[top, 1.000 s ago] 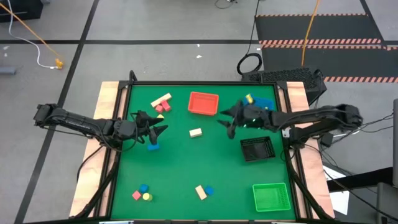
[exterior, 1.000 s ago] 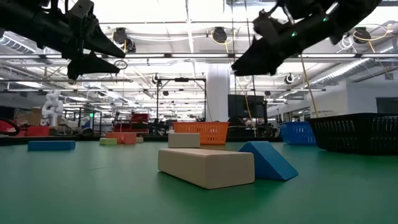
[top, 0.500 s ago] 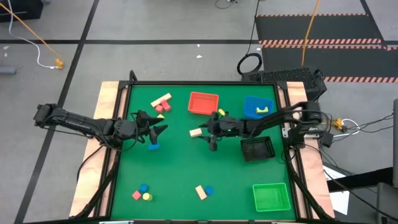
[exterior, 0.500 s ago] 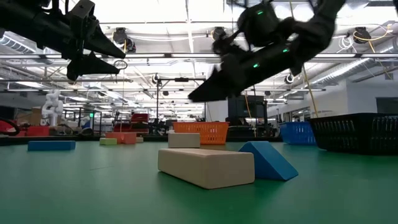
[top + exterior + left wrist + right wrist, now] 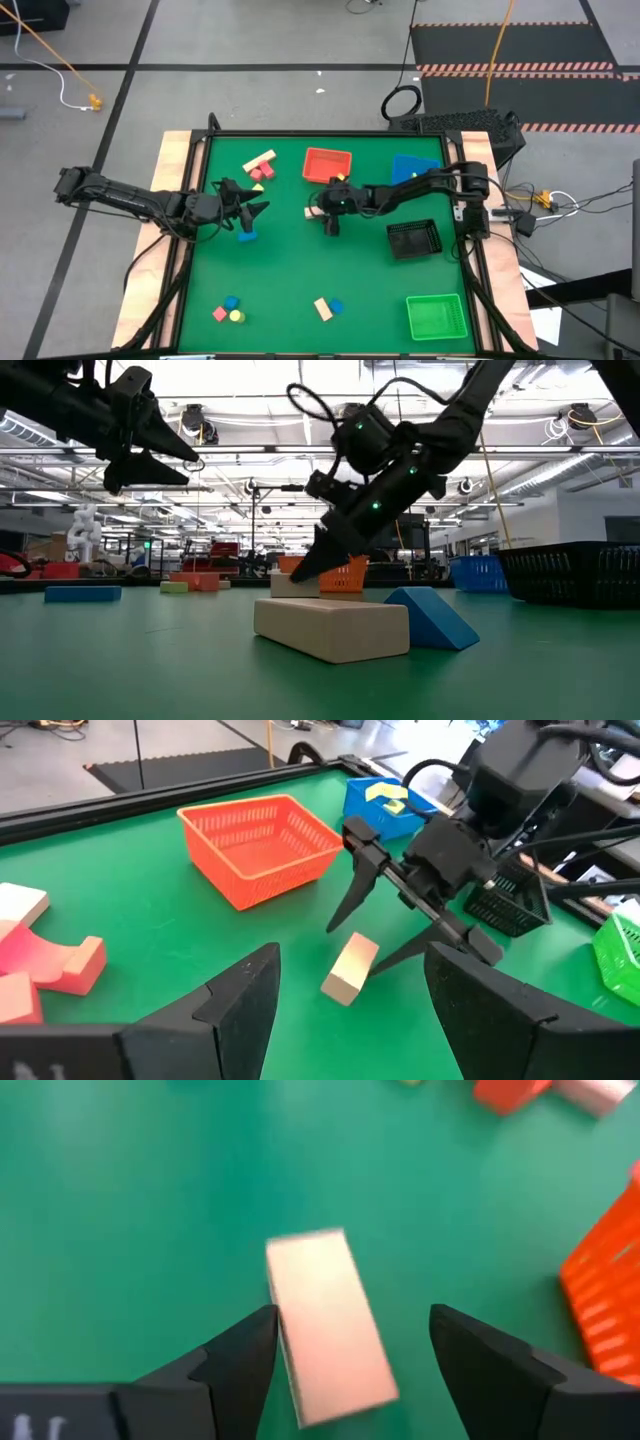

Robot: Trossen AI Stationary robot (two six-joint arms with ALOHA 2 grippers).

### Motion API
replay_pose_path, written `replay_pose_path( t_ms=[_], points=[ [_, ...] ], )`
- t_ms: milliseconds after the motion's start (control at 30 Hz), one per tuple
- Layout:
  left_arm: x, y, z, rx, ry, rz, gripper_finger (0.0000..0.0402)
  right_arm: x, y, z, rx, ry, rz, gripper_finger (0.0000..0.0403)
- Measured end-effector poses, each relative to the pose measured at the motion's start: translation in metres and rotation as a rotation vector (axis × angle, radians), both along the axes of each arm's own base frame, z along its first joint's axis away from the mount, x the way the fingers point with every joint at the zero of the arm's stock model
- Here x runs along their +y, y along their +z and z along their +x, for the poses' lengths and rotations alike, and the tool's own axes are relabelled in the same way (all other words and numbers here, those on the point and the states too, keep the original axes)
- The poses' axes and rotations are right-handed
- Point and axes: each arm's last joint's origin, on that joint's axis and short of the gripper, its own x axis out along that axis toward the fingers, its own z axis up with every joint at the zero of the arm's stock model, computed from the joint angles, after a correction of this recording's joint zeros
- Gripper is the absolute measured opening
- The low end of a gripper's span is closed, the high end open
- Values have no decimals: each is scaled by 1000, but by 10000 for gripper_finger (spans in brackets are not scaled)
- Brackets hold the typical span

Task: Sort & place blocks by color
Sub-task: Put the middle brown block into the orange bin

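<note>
My right gripper [image 5: 325, 212] is open and hangs low over a pale wood block [image 5: 314, 212] that lies flat on the green mat at the table's middle. In the right wrist view the block [image 5: 330, 1320] sits between the two fingers with a gap only on the right side. The left wrist view shows the same gripper [image 5: 375, 935] just above the block [image 5: 350, 968]. My left gripper [image 5: 256, 208] is open and held in the air at the table's left, above a blue block [image 5: 247, 236]. More blocks lie far left [image 5: 260, 165], near left [image 5: 230, 310] and near centre [image 5: 325, 308].
A red tray [image 5: 327, 165] stands right behind the pale block. A blue tray [image 5: 415, 170] with a yellow block is far right, a black tray [image 5: 413, 240] is at the right and a green tray [image 5: 437, 317] at the near right. Bare mat lies between the arms.
My right gripper has swung from beside the blue tray toward the table's left and has come down over the pale wood block at the middle, staying open. The left arm and the blocks have kept still.
</note>
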Motion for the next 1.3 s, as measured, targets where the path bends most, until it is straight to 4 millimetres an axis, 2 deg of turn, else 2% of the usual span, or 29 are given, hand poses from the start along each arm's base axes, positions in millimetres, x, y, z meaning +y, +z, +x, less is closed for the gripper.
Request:
replay_pose_path(
  t_ms=[133, 267, 367, 500, 533, 700, 867, 1033, 1133, 1300],
  points=[
    [0, -1, 0, 6, 0, 1, 248, -1, -9, -2, 50, 34, 60, 251],
    [0, -1, 0, 8, 0, 1, 248, -2, -10, -2, 49, -3, 102, 239],
    [0, -1, 0, 13, 0, 2, 248, -1, -10, -2, 46, -26, 129, 201],
    [0, -2, -1, 21, 0, 3, 248, -1, -10, -2, 40, -53, 163, 119],
    [0, -2, -1, 21, 0, 3, 248, -1, -10, -2, 39, -61, 172, 112],
    [0, -2, -1, 22, 0, 4, 248, 0, 3, -4, 20, -58, 227, 112],
    [0, -2, -1, 23, 0, 4, 248, -8, 38, -10, -64, -84, 232, 112],
    [0, -2, -1, 22, 0, 4, 248, -28, 72, -24, -131, -255, 99, 112],
    [0, -2, -1, 22, 0, 4, 248, -46, 79, -33, -125, -352, 59, 120],
    [0, -2, -1, 19, 0, 4, 248, -71, 74, -47, -72, -517, 145, 123]
  ],
)
